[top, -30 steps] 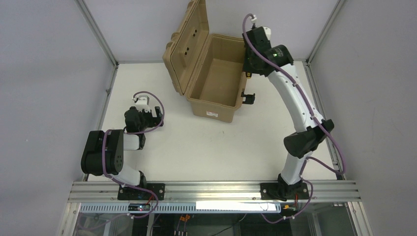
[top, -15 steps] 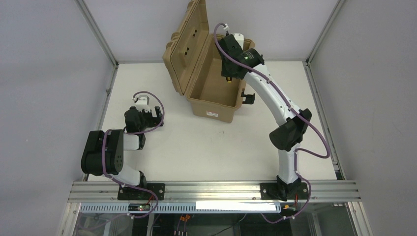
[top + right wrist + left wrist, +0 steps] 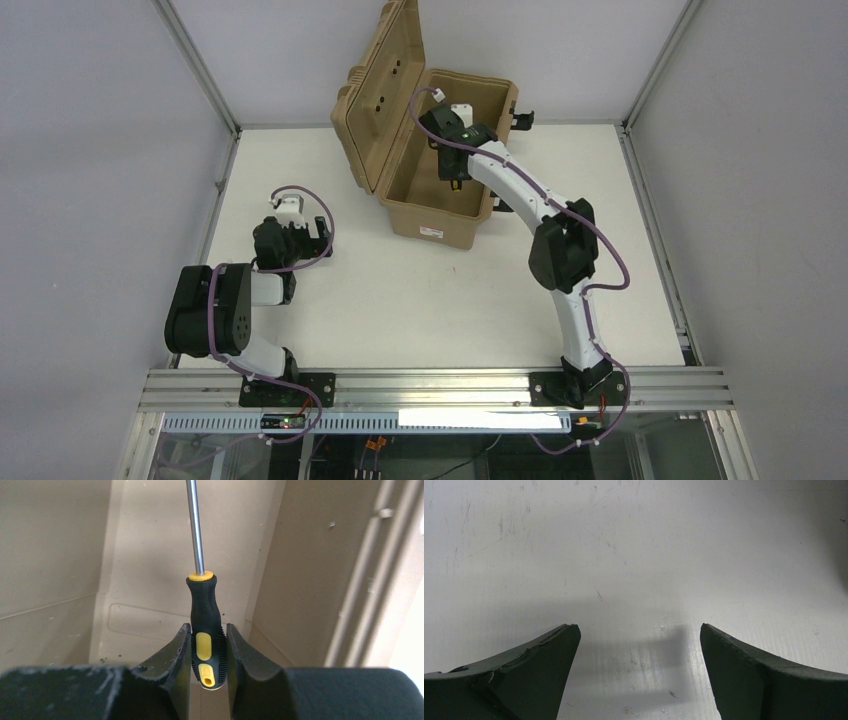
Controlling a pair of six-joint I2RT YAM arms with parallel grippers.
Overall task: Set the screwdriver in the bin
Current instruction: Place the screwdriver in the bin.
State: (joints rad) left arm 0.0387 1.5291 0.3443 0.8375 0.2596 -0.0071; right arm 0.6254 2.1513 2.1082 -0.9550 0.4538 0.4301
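Observation:
The bin point(image 3: 430, 228) is a tan hard case standing open at the back middle of the table, its ribbed lid point(image 3: 385, 90) upright on the left. My right gripper point(image 3: 452, 178) reaches down inside the case. In the right wrist view it point(image 3: 207, 635) is shut on the screwdriver point(image 3: 205, 625), gripping the black and yellow handle, with the metal shaft point(image 3: 193, 525) pointing up the view. My left gripper point(image 3: 318, 232) rests low at the left of the table, open and empty point(image 3: 639, 635).
The bin's black latches point(image 3: 523, 119) stick out on its right side. The case's inner walls point(image 3: 310, 580) close in around my right gripper. Grey enclosure walls and metal posts point(image 3: 195, 60) ring the table point(image 3: 400, 300).
My right arm has swung left from beside the bin's right end to over its opening and lowered into it with the screwdriver. The left arm has not moved.

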